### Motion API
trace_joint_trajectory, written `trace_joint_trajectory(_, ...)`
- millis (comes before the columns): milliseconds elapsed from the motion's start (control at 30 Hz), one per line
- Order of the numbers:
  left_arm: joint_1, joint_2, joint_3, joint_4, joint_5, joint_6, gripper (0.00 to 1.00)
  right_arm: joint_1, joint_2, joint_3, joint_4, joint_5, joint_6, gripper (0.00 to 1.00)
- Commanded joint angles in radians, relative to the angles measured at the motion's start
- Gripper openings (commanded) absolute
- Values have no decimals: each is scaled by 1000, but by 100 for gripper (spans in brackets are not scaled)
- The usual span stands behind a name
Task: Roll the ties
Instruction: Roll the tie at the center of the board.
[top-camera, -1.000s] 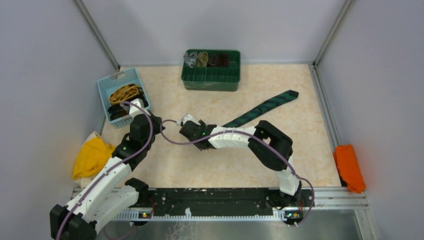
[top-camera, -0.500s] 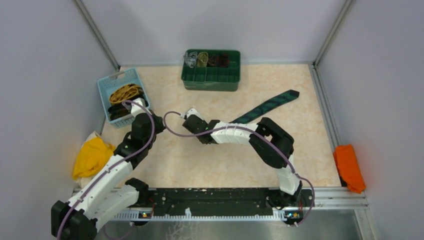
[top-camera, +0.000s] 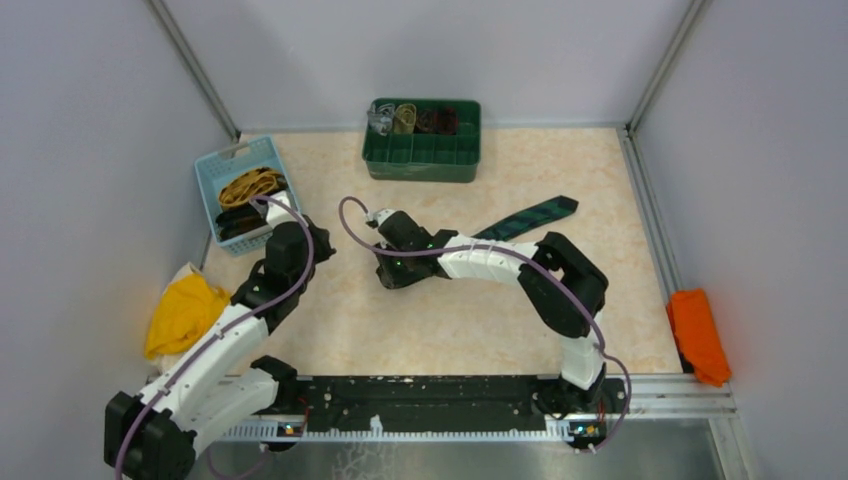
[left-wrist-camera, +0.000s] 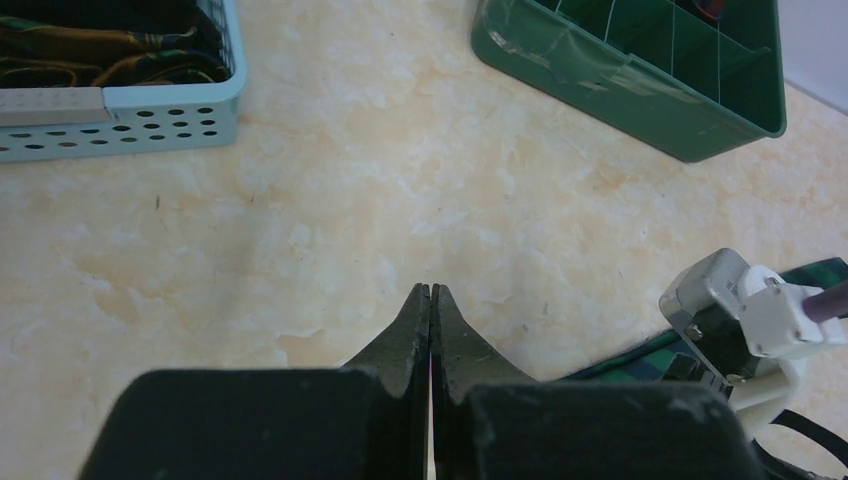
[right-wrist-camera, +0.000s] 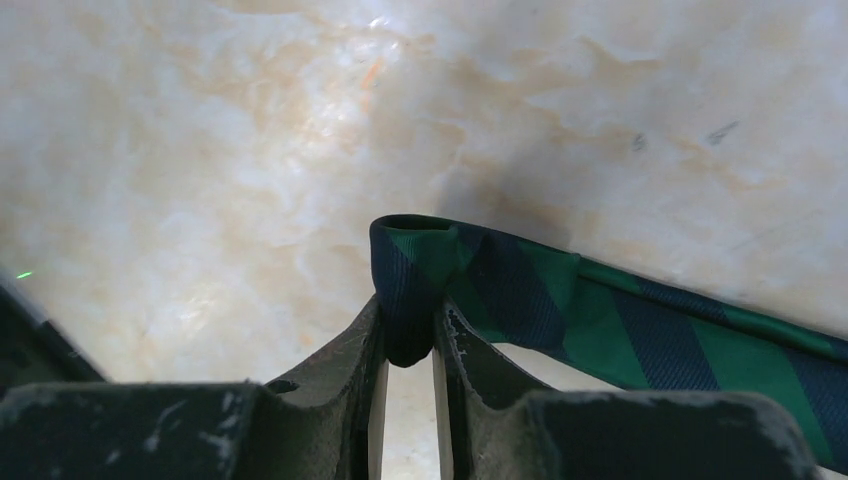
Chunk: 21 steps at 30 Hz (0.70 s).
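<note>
In front of the green compartmented box (top-camera: 420, 166), right jaws pinched the folded end of the dark-green striped fabric necktie (right-wrist-camera: 600, 322) (rolling barely begun); left jaws were clenched, empty.

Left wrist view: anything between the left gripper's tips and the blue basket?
Nothing. The left wrist view shows only bare marbled tabletop between the shut left gripper and the blue basket.
</note>
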Motion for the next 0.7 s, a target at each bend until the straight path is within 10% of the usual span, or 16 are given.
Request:
trace_joint_trajectory(0,-1,57,30,68,54,24,0,-57,-78,-78,166,-284,146,17)
trace_joint_trajectory(667,-3,299,128,187,259,37,0,-285,-117,-551,1059,-803,684,16)
